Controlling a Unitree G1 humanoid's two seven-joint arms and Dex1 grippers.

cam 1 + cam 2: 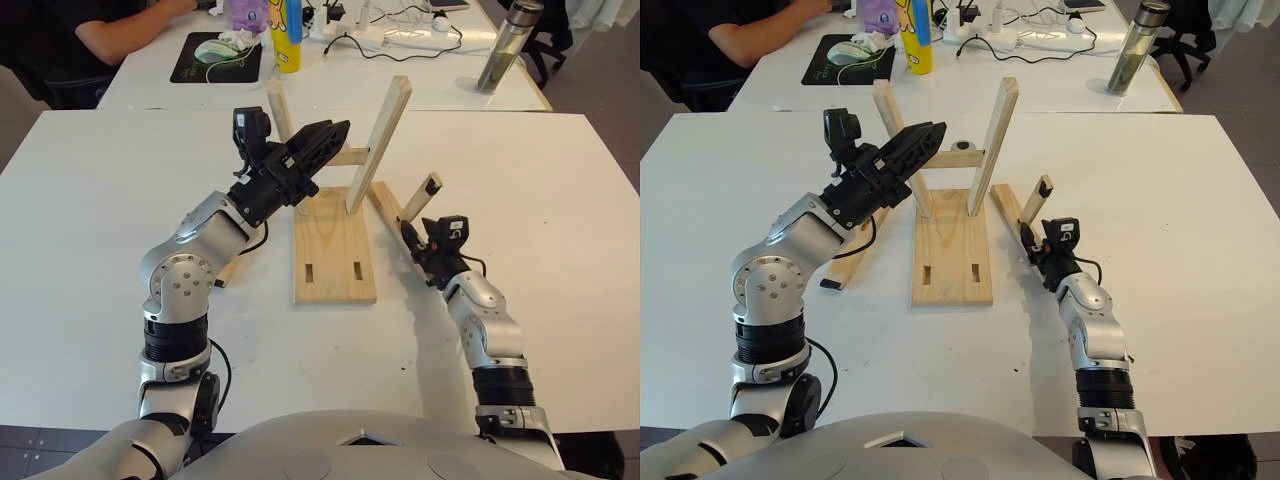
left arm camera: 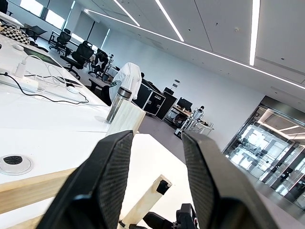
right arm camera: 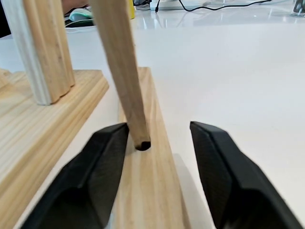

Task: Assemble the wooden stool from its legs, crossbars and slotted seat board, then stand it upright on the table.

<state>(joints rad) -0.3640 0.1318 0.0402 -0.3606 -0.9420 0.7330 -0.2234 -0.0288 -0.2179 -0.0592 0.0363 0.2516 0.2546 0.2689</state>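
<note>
Our left gripper (image 1: 335,140) hangs open beside the legs (image 1: 378,150) standing in the board (image 1: 335,265) at centre; a knock could topple them. Our right gripper (image 3: 157,130), open, straddles the loose leg (image 1: 386,205) to the board's right.

Right gripper (image 3: 157,130), fingers (image 3: 224,181) apart, astride a leg (image 3: 152,195) — crossbar (image 3: 119,62) perhaps socketed

A: The seat board (image 1: 335,255)?
B: Pale bare wood, grain showing, matt. So is the plank (image 3: 152,191) between the right gripper's (image 3: 157,128) fingers (image 3: 95,176).
A: And the fingers?
B: Black plastic, slight sheen. The left gripper's (image 2: 157,138) pads (image 2: 95,191) are finely textured. The counter (image 3: 238,62) beside them is smooth, glossy white.
</note>
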